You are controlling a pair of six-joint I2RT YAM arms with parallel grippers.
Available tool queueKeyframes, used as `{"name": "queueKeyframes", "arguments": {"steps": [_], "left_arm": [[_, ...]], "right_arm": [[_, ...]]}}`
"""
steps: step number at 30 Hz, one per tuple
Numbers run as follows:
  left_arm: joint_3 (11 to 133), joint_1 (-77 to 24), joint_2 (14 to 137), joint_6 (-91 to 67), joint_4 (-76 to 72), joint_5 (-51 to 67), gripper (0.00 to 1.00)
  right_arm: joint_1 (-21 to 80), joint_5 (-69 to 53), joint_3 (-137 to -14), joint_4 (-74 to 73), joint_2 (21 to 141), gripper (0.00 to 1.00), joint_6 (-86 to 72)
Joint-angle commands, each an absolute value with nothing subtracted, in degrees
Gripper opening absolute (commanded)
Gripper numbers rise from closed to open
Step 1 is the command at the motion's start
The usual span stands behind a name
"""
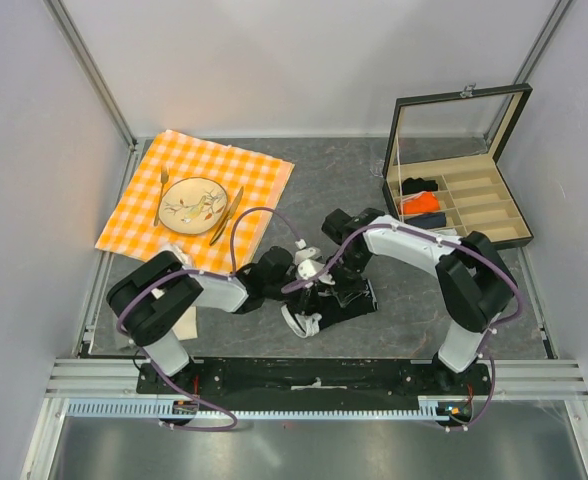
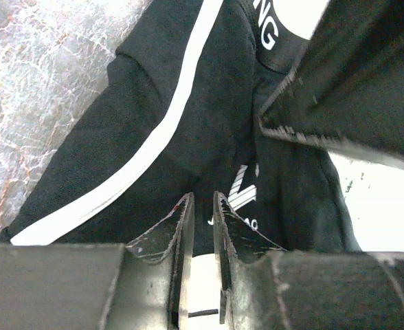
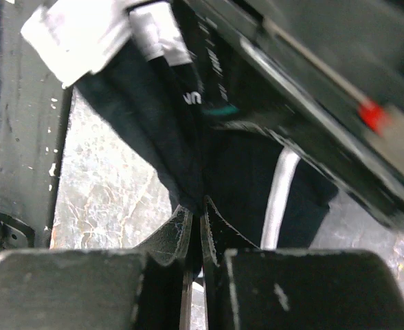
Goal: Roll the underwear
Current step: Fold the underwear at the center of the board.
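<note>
The underwear (image 1: 352, 300) is black with a white waistband and white trim. It lies bunched on the grey table between the two arms. My left gripper (image 1: 302, 284) is shut on its fabric; in the left wrist view the fingers (image 2: 183, 218) pinch black cloth (image 2: 188, 103) beside a white stripe, and my gripper (image 2: 200, 201) shows only a narrow gap. My right gripper (image 1: 326, 278) is shut on a fold of the black cloth (image 3: 161, 137), lifted a little off the table; its tips (image 3: 200, 203) meet on the fabric. The two grippers are close together.
An orange checked cloth (image 1: 254, 175) with a plate (image 1: 194, 205), fork and knife lies at the back left. An open compartment box (image 1: 494, 215) at the back right holds black, orange and dark rolls (image 1: 421, 203). The table's front rail runs along the bottom.
</note>
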State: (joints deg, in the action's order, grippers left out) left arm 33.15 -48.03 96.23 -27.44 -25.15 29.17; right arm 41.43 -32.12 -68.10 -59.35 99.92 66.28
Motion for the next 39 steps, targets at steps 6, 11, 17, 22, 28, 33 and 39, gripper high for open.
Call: {"name": "queueKeyframes", "arguments": {"steps": [6,11,17,22,28,33,39], "left_arm": [[33.0,-48.2,93.8,-28.9,-25.4,27.3,0.29],[33.6,-48.0,91.6,-29.5,-24.8,26.4,0.35],[34.4,-46.4,84.0,-29.8,-20.4,23.8,0.46],[34.5,-45.0,78.8,-28.9,-16.1,22.1,0.51],[31.2,-42.4,70.3,-28.5,-11.3,16.4,0.56],[28.7,-39.8,63.4,-28.4,-6.7,13.5,0.57],[26.9,-39.0,52.2,-26.8,-2.1,9.0,0.59]], "right_arm": [[36.6,-36.2,-74.3,-62.0,105.0,0.16,68.5],[35.9,-36.5,-75.3,-61.4,107.3,0.18,67.8],[35.4,-37.1,-74.4,-59.4,107.8,0.20,66.9],[35.3,-38.6,-74.4,-59.0,108.0,0.20,66.4],[35.3,-39.6,-75.7,-58.8,109.9,0.19,65.3],[35.3,-40.2,-78.0,-58.7,111.8,0.19,62.9],[35.3,-41.2,-81.1,-58.3,113.9,0.19,59.7]]}}
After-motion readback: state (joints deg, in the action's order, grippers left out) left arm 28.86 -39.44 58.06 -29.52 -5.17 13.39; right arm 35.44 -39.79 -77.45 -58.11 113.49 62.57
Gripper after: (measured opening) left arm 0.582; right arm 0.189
